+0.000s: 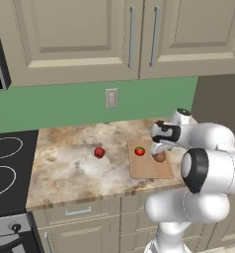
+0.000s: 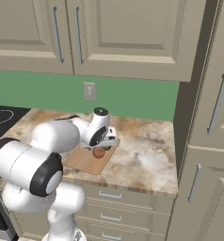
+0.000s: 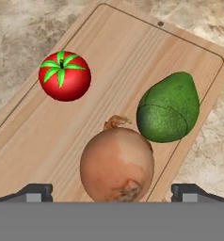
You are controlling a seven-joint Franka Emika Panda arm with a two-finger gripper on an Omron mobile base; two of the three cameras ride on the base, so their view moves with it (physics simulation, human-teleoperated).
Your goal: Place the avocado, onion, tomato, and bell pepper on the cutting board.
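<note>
The gripper [image 1: 158, 149] hangs over the right end of the cutting board [image 1: 148, 169] with its jaws spread wide and nothing between them; the onion [image 3: 117, 164] sits directly beneath, loose on the wood, flanked by the two fingertips [image 3: 35, 193] without touching either; it looks released rather than gripped. Three of the four items lie on the board: the onion, the avocado [image 3: 169, 108] just beside it and near the board's edge, its long axis running toward the far corner, and the tomato [image 3: 65, 76] apart from both on the opposite side. The bell pepper [image 1: 99, 152] is the one left out; it rests on the desk [image 1: 70, 168] to the left of the board, well apart from the jaws, with the tomato between it and the gripper. The coming move, as I judge it, is a lift clear of the onion and a swing left across the board; bare desk lies all around the pepper, the stove [image 1: 6, 168] further left; the board's free room is its middle.
</note>
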